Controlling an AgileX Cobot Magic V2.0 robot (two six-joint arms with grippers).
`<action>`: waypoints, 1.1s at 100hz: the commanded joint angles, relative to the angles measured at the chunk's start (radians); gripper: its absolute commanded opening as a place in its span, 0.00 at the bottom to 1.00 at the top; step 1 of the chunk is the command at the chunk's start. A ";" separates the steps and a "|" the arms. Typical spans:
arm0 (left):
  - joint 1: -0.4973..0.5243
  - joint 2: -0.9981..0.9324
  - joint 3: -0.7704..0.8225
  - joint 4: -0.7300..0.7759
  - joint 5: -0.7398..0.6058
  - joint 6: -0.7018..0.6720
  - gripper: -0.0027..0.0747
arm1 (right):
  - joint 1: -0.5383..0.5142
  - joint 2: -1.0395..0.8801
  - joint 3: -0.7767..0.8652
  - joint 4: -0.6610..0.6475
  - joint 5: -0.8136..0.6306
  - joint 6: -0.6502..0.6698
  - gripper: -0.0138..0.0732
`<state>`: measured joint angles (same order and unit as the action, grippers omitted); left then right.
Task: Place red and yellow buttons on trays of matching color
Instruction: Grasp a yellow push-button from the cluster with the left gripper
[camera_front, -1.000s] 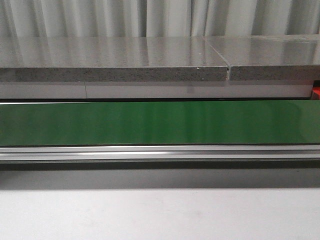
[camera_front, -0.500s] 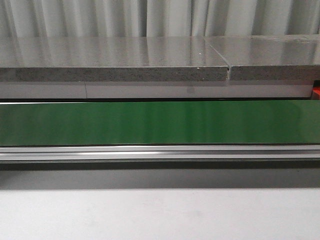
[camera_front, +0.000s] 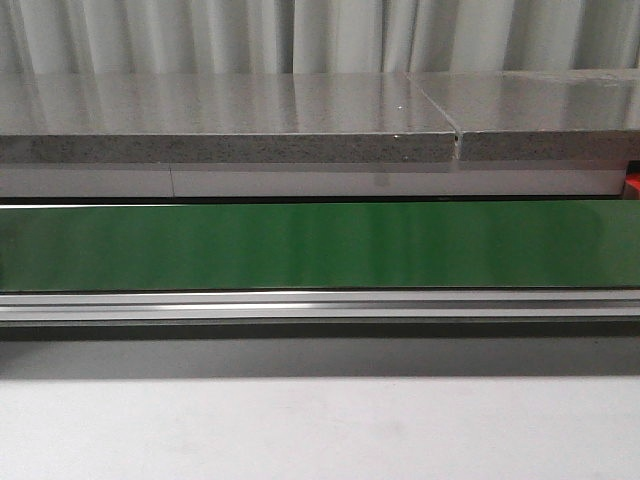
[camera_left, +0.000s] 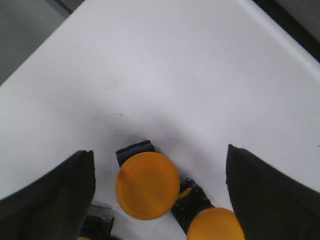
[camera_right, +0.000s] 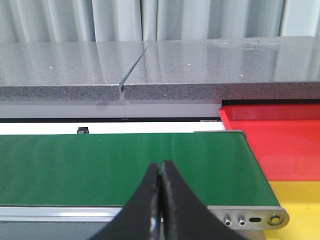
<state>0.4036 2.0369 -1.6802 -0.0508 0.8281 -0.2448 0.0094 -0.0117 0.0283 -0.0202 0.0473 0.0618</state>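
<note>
Left gripper (camera_left: 159, 200) spread over yellow button (camera_left: 147, 186) on the white table (camera_left: 165, 75).
Rigid, light, smooth domed cap; I'd pinch its rim. Right gripper (camera_right: 160, 200) pressed together, empty.

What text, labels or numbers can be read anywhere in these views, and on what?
None readable in any view.
Yellow buttons: plain caps, no marking; the dark base behind one shows a blue patch too blurred to read.
Green belt, its metal end piece, red tray and yellow tray: no print visible.
Left gripper open around a button, right gripper shut: bare black fingers.
</note>
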 joint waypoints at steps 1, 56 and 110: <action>-0.001 -0.034 -0.039 -0.014 -0.053 -0.017 0.72 | 0.001 -0.010 -0.016 -0.009 -0.077 -0.007 0.02; -0.001 0.039 -0.083 -0.011 0.026 -0.022 0.71 | 0.001 -0.010 -0.016 -0.009 -0.077 -0.007 0.02; -0.001 0.041 -0.083 -0.011 0.044 -0.022 0.41 | 0.001 -0.010 -0.016 -0.009 -0.077 -0.007 0.02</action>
<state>0.4036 2.1352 -1.7298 -0.0508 0.8935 -0.2576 0.0094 -0.0117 0.0283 -0.0202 0.0473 0.0618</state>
